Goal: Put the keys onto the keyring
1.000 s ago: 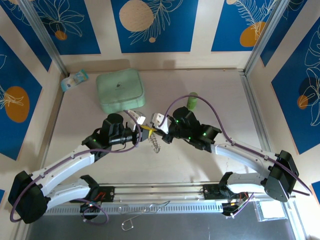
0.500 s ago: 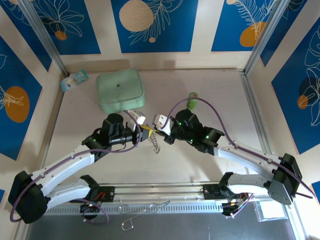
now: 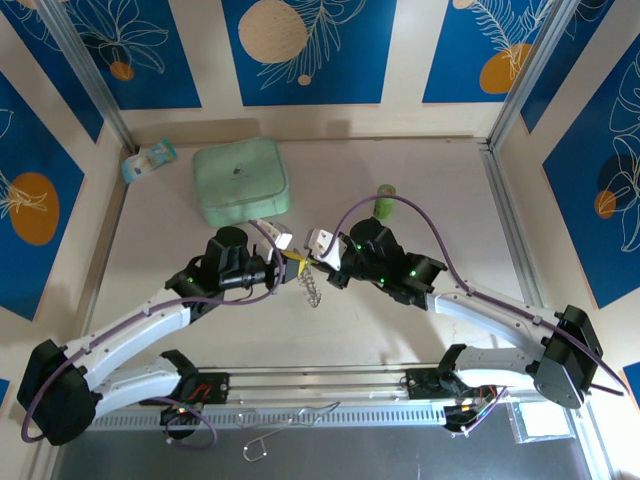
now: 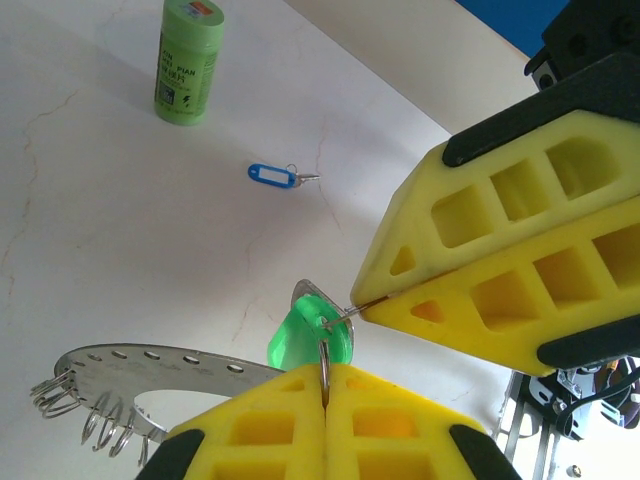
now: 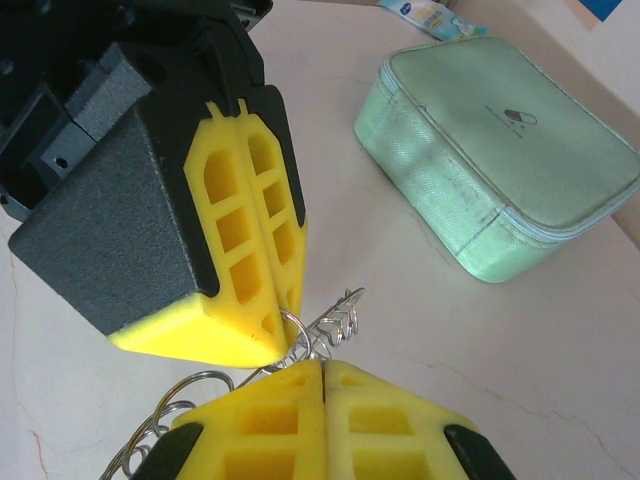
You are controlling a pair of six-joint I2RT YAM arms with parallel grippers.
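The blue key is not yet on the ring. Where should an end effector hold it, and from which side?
Probably the blue key by its plastic head, across the narrow sides, from above: it lies flat on the table, and this leaves the thin silvery end free for threading.

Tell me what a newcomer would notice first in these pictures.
Two yellow end effectors meet tip to tip over the middle of the table: the left end effector pinches the ring of a green key, the right end effector is shut beside it, and the keyring dangles beneath. Behind them sit a mint-green case and a green cylinder; a blue key lies on the table near the cylinder.
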